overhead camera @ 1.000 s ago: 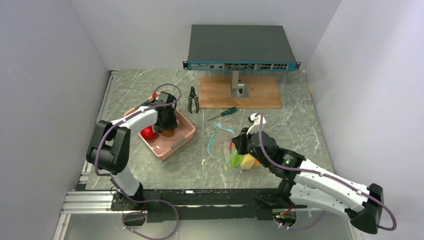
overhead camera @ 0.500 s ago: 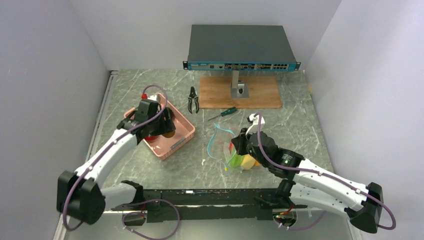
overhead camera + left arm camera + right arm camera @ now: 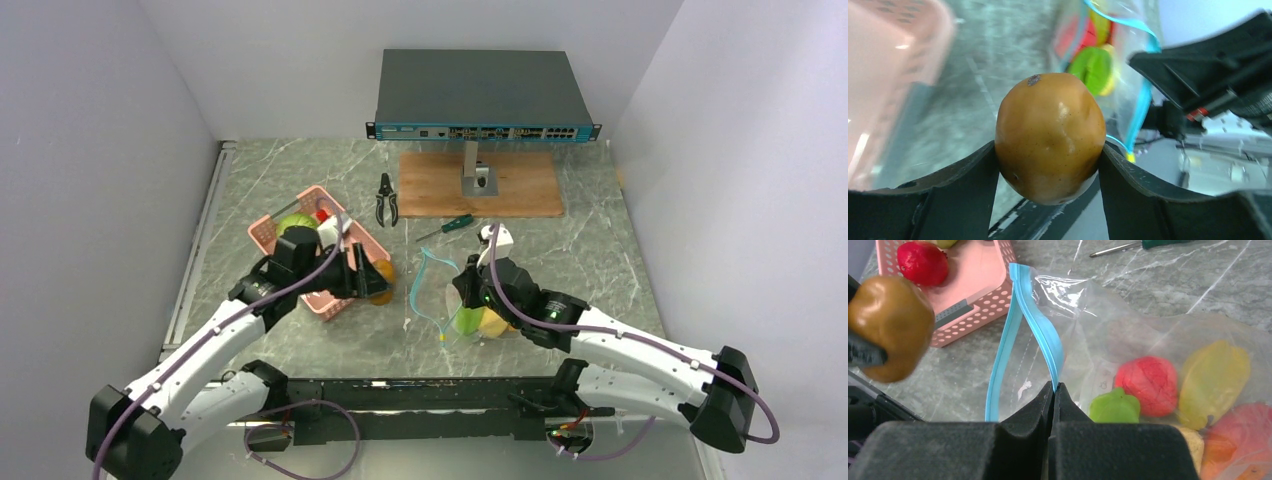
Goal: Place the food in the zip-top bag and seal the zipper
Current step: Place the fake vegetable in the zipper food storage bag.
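My left gripper [image 3: 376, 281] [image 3: 1049, 152] is shut on a round brown fruit [image 3: 380, 280] [image 3: 1050, 132] and holds it in the air between the pink basket [image 3: 262, 233] and the zip-top bag [image 3: 452, 305]. The clear bag [image 3: 1128, 335] lies on the table with its mouth facing left. My right gripper [image 3: 463, 290] [image 3: 1054, 388] is shut on the upper side of the teal zipper [image 3: 1043, 335], so the mouth stands open. Inside the bag lie a red piece [image 3: 1147, 380], a green piece [image 3: 1115, 407] and a yellow piece [image 3: 1213, 382].
The basket [image 3: 980, 307] still holds a red item [image 3: 923, 262] and a green one [image 3: 292, 224]. Behind are pliers [image 3: 386, 200], a green-handled screwdriver [image 3: 447, 226], a wooden board [image 3: 520, 190] and a network switch [image 3: 482, 95] on a stand.
My left arm lifted the brown fruit out of the basket and carried it right, towards the bag's mouth. The right gripper shifted slightly left, still shut on the zipper.
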You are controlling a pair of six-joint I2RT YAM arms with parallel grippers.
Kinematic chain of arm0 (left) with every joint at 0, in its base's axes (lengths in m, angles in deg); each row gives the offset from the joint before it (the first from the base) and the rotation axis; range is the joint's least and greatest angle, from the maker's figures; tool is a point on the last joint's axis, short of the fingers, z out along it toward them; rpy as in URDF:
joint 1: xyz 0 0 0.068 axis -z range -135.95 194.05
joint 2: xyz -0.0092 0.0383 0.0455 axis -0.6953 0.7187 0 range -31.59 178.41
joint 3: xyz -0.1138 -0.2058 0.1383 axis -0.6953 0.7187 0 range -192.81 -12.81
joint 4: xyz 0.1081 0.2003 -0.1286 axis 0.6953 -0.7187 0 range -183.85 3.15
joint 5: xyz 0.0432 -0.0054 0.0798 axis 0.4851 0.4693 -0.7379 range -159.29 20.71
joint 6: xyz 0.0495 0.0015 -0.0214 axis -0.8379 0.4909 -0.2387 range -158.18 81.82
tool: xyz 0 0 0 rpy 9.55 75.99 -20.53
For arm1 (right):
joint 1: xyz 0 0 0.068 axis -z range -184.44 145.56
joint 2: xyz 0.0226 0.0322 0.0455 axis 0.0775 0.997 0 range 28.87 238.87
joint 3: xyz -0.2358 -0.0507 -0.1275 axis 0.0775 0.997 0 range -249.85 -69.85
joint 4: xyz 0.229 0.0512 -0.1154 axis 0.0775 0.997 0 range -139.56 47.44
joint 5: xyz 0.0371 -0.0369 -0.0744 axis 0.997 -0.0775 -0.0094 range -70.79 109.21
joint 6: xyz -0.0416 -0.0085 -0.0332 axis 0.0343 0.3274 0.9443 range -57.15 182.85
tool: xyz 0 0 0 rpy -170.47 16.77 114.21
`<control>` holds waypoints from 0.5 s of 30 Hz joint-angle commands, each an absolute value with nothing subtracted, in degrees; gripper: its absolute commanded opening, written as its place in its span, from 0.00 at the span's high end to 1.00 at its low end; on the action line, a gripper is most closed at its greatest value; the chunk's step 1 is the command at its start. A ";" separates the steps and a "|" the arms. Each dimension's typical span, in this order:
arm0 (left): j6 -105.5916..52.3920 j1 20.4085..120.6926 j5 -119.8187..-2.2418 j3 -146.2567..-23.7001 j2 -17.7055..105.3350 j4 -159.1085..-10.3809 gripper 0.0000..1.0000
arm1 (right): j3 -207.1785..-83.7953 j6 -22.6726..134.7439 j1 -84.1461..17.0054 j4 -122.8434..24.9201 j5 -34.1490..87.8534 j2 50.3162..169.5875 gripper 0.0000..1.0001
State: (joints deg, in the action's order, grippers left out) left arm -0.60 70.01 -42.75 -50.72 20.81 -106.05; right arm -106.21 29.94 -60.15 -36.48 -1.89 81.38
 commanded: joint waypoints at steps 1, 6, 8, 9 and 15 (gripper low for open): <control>2.11 78.97 -40.66 -52.29 22.56 -96.89 0.71 | -109.28 30.69 -60.30 -41.30 -1.07 82.15 1.00; 3.23 84.84 -44.34 -52.61 26.64 -95.08 0.74 | -110.69 30.02 -60.34 -40.23 -0.20 82.94 1.00; 4.36 85.43 -43.73 -51.86 27.57 -92.78 0.74 | -109.85 29.54 -60.33 -40.75 0.30 81.89 1.00; 4.71 85.60 -43.53 -51.97 28.33 -92.01 0.74 | -109.38 29.50 -60.32 -41.23 0.65 81.57 1.00; 4.22 88.15 -42.09 -56.46 33.80 -91.44 0.74 | -108.89 30.14 -60.34 -41.42 3.42 81.80 1.00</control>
